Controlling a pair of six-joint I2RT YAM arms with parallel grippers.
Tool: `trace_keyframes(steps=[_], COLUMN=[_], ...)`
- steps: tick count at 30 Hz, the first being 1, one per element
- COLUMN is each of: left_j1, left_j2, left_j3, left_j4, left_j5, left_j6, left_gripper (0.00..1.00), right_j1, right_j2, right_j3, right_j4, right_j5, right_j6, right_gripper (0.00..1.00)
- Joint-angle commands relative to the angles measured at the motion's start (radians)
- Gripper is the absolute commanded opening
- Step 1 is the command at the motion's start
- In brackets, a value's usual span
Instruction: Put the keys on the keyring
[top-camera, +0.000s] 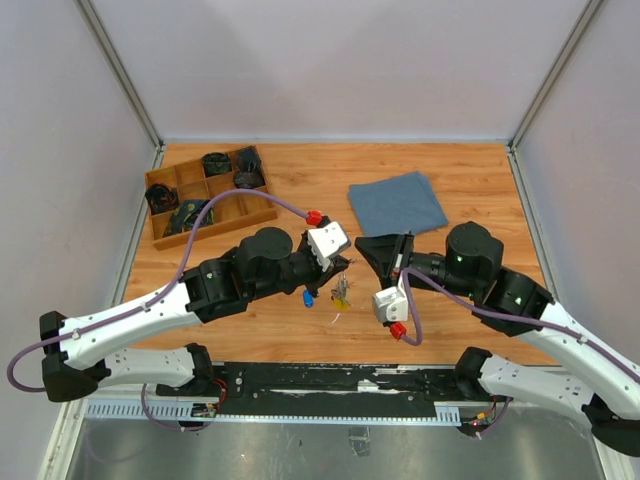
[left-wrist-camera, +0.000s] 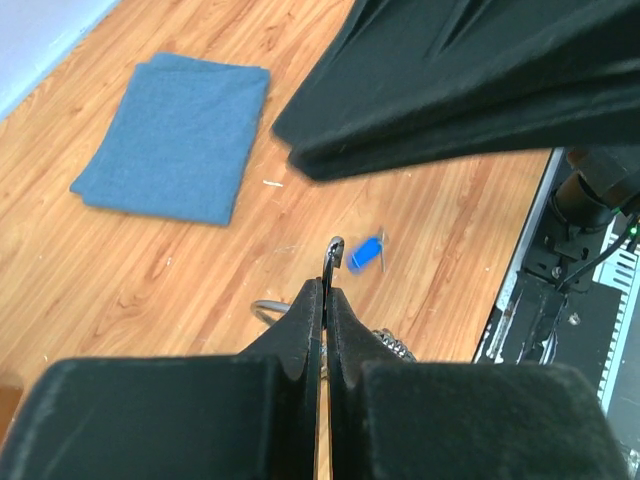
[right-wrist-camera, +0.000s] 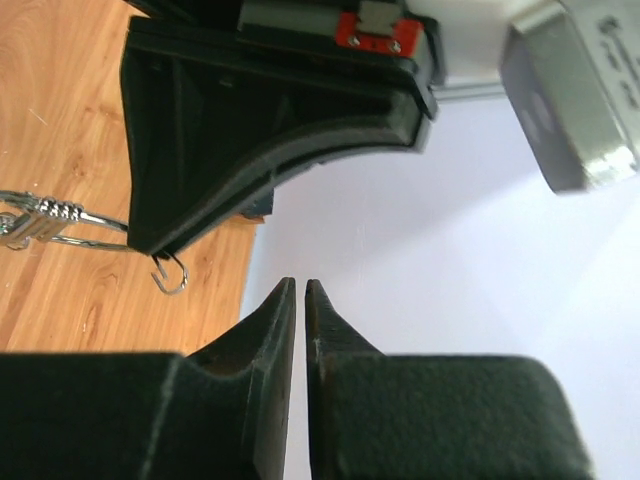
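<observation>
My left gripper (left-wrist-camera: 327, 285) is shut on the thin silver wire of the keyring (left-wrist-camera: 334, 246), whose hooked open end pokes out just past the fingertips. From the top, the left gripper (top-camera: 337, 264) holds the keyring (top-camera: 342, 288) above the table, a small bunch of keys dangling from it. A bright blue-headed key (top-camera: 307, 298) lies loose on the wood just left of the bunch, and shows beyond the hook (left-wrist-camera: 366, 253). My right gripper (top-camera: 362, 244) points left, close to the left fingers. Its jaws (right-wrist-camera: 300, 285) stand a narrow gap apart, holding nothing, beside the wire's hook (right-wrist-camera: 170, 275).
A folded blue cloth (top-camera: 397, 203) lies behind the grippers. A wooden compartment tray (top-camera: 206, 194) holding dark parts sits at the back left. The right gripper's black fingers (left-wrist-camera: 450, 90) fill the top of the left wrist view. The black base rail (top-camera: 330, 378) runs along the near edge.
</observation>
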Motion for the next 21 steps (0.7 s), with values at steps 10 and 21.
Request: trace_keyframes(steps=[10,21], left_j1=[0.012,0.102], left_j2=[-0.041,-0.021], left_j3=[-0.076,-0.076], left_j4=[0.078,0.080], left_j5=[-0.202,-0.189], left_j6=[-0.090,-0.115], left_gripper=[0.01,0.01], right_j1=[0.014,-0.230], right_j2=[-0.171,0.194], right_j3=[-0.059,0.117], right_j4=[0.049,-0.566], right_j5=[0.680,0.680], right_j6=[1.098,1.744], right_gripper=[0.16,0.31])
